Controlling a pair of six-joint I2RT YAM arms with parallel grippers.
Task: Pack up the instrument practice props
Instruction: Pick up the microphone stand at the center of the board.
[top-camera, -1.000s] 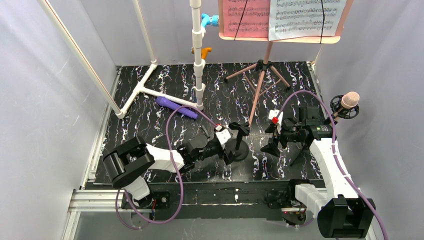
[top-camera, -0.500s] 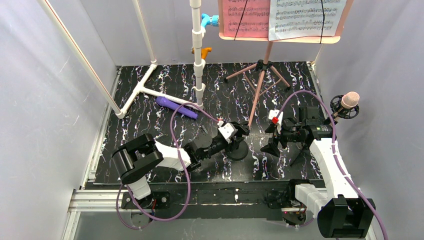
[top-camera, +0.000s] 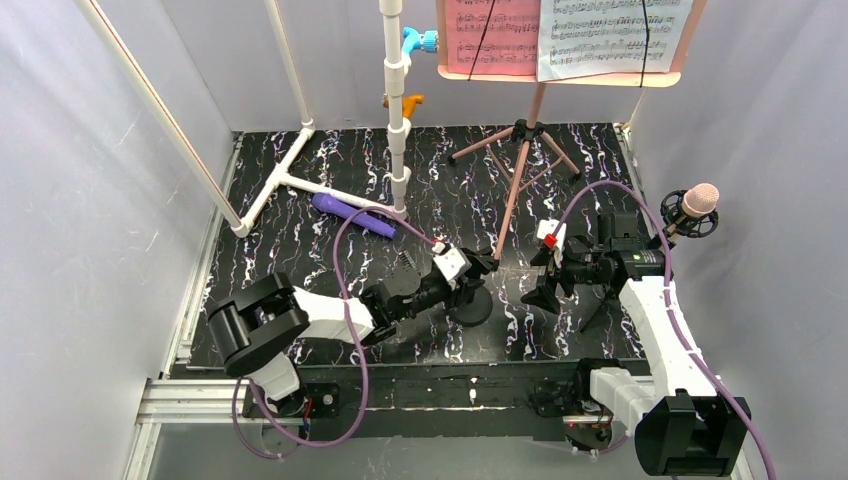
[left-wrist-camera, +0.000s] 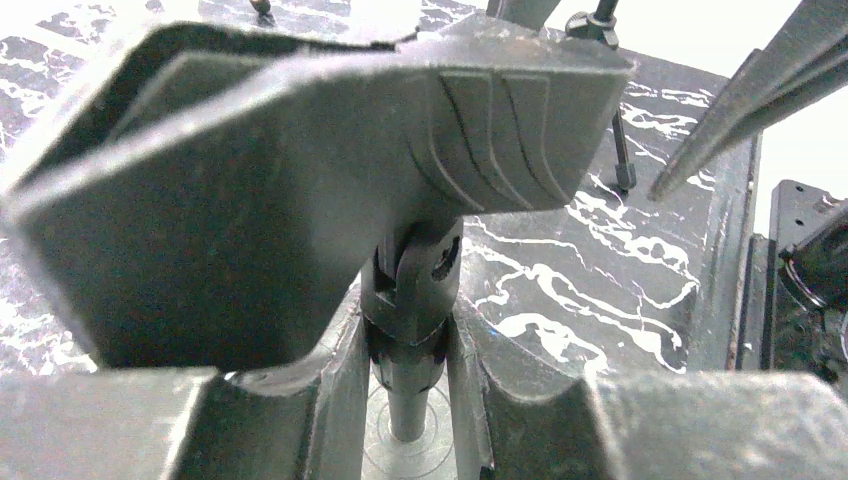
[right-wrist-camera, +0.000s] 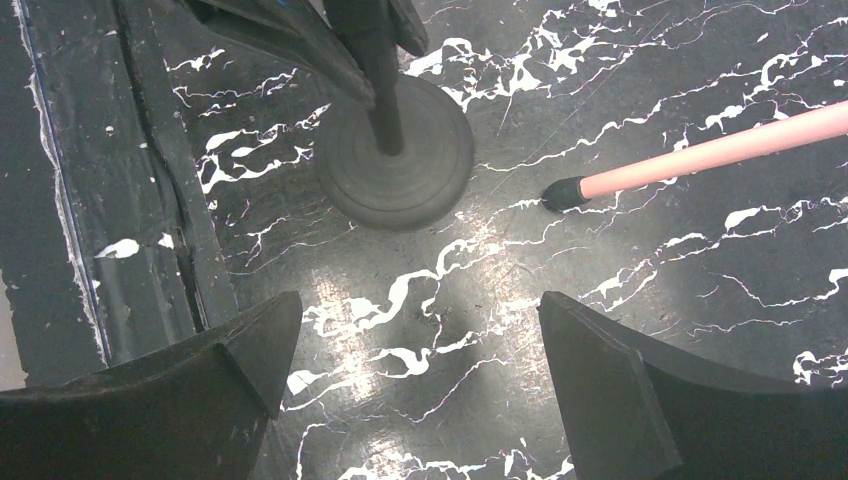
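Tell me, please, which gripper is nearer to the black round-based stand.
Left: the left gripper has jaws clamped on the black stand; the right gripper, jaws open, hangs to its right, apart.

Your left hand (top-camera: 479, 268) is at the post of the black round-based stand (top-camera: 468, 304); the purple tube (top-camera: 350, 214) lies just beside the white pipe frame (top-camera: 398, 120).

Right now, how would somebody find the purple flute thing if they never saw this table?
Look at the black marbled table, then the white pipe frame on its far left. The purple tube lies flat beside the frame's upright post. Its neighbours are long white pipes, but it is short and purple.
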